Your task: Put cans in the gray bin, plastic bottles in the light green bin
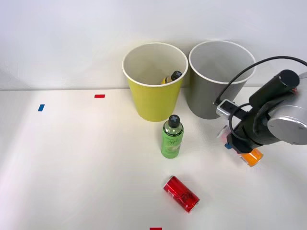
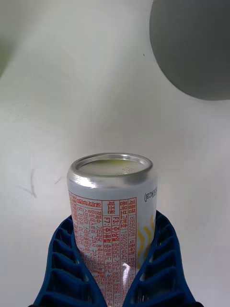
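Gripper (image 2: 115, 283) clamped on pale pink can (image 2: 112, 216), fingers around its body so it can be carried to gray bin (image 1: 216, 81) nearby.

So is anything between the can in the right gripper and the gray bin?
Nothing visible. The pale can sits clamped in the right gripper, beside the gray bin, with bare table between them; the green bottle stands off to the left.

Bright, even light; soft shadows beside bins (image 1: 154, 91); glare on table (image 1: 72, 158).
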